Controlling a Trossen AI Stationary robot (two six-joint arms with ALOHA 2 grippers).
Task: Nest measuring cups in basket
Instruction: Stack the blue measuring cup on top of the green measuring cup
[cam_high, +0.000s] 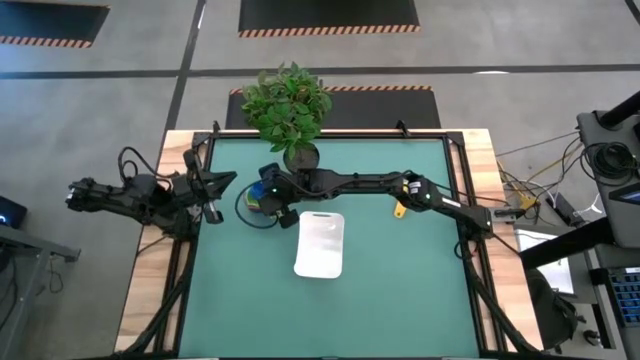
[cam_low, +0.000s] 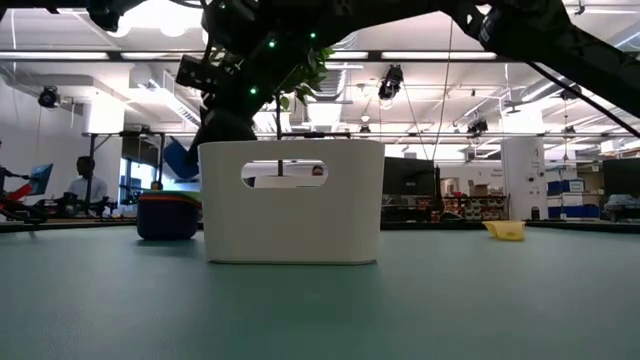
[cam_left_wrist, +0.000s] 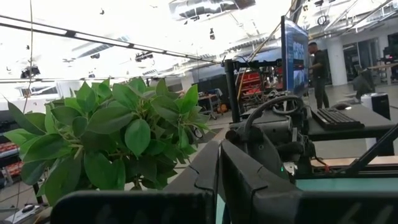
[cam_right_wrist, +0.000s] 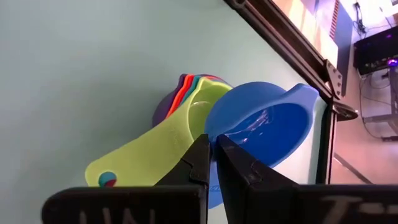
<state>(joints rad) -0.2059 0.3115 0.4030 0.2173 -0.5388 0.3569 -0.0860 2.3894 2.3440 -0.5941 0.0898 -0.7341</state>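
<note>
Right gripper: reached across the bench to the far left part of the green mat, just left of the basket — its jaws are pinched together on the rim of the blue cup.
Blue cup: held at its edge, tilted, directly over the stack of cups; in the high view it shows as a blue spot at the arm's tip.
Stack of cups: nested on the mat, green cup uppermost with its flat handle pointing out toward the camera, red, orange and purple rims showing beneath it as thin bands. In the low view the stack sits on the mat left of the basket, apart from it.
Basket: white, upright near the middle of the bench, with a slot handle in its near wall; its inside is hidden in the low view.
Yellow cup: alone on the mat, well to the right of the basket — close under the right arm's forearm in the high view.
Left gripper: parked at the bench's left edge, off the mat's working area; its jaws are shut.
Plant: potted, at the far edge of the bench, behind the stack.
Person: seated in the room beyond the bench.
</note>
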